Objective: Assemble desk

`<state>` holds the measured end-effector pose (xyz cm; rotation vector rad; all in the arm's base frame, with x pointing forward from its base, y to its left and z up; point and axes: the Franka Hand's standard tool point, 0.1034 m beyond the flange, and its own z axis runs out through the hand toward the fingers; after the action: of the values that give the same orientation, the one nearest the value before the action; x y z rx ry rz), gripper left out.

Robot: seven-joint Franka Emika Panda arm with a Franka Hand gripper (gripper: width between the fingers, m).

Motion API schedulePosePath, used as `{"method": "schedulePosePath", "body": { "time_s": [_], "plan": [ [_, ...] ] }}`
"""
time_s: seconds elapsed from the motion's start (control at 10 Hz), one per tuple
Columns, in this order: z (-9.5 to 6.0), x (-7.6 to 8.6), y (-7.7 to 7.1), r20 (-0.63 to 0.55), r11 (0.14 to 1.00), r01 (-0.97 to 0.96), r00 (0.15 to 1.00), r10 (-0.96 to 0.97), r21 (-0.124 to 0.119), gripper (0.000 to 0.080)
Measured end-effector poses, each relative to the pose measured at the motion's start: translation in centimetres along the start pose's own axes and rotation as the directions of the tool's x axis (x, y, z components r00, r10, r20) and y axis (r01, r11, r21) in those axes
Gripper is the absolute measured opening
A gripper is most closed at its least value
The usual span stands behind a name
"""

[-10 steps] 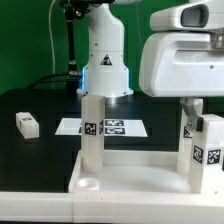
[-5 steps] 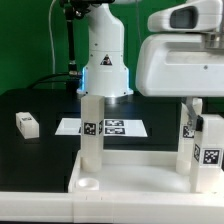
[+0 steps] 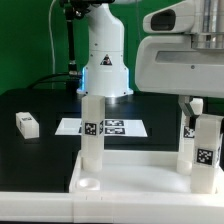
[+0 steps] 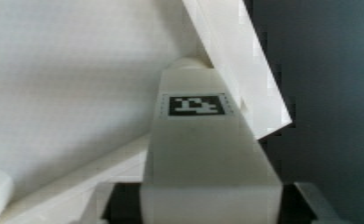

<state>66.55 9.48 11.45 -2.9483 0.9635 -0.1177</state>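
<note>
The white rimmed tabletop (image 3: 130, 182) lies at the front of the exterior view, underside up. One white leg (image 3: 92, 130) stands upright in its left corner and another leg (image 3: 186, 135) stands at the right rear. My gripper (image 3: 203, 108) hangs under the big white hand at the exterior view's right. It is shut on a third tagged leg (image 3: 208, 150), which stands upright at the tabletop's near right corner. In the wrist view this leg (image 4: 200, 130) fills the space between my dark fingers (image 4: 126, 203), with the tabletop (image 4: 72, 90) beneath it. A fourth leg (image 3: 27, 124) lies loose on the black table at the left.
The marker board (image 3: 105, 127) lies flat on the black table behind the tabletop. The arm's white base (image 3: 105, 60) stands behind it. A green backdrop closes the back.
The hand has shifted slightly towards the exterior view's left, and the held leg has moved a little with it. Nothing else has moved.
</note>
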Motion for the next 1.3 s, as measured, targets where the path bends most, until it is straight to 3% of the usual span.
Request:
{"method": "schedulePosePath", "body": {
  "time_s": [0.2,0.6,0.7,0.8,0.9,1.1,1.3],
  "plan": [
    [-0.02,0.09,0.2,0.007,0.977,-0.215,0.977,0.215,0.0,0.0291],
    [0.01,0.09,0.28,0.007,0.918,-0.396,0.918,0.396,-0.005,0.0309],
    [0.03,0.1,0.29,0.006,0.926,-0.377,0.926,0.377,-0.005,0.0501],
    [0.02,0.07,0.3,0.006,0.938,-0.347,0.938,0.348,-0.007,0.0501],
    [0.03,-0.23,0.33,0.009,0.952,-0.306,0.952,0.306,-0.02,0.0615],
    [0.13,-0.48,0.12,-0.003,0.998,-0.058,0.998,0.058,-0.029,0.0643],
    [0.16,-0.87,-0.53,-0.012,0.986,0.162,0.987,-0.162,-0.03,0.0648]
  ]
}}
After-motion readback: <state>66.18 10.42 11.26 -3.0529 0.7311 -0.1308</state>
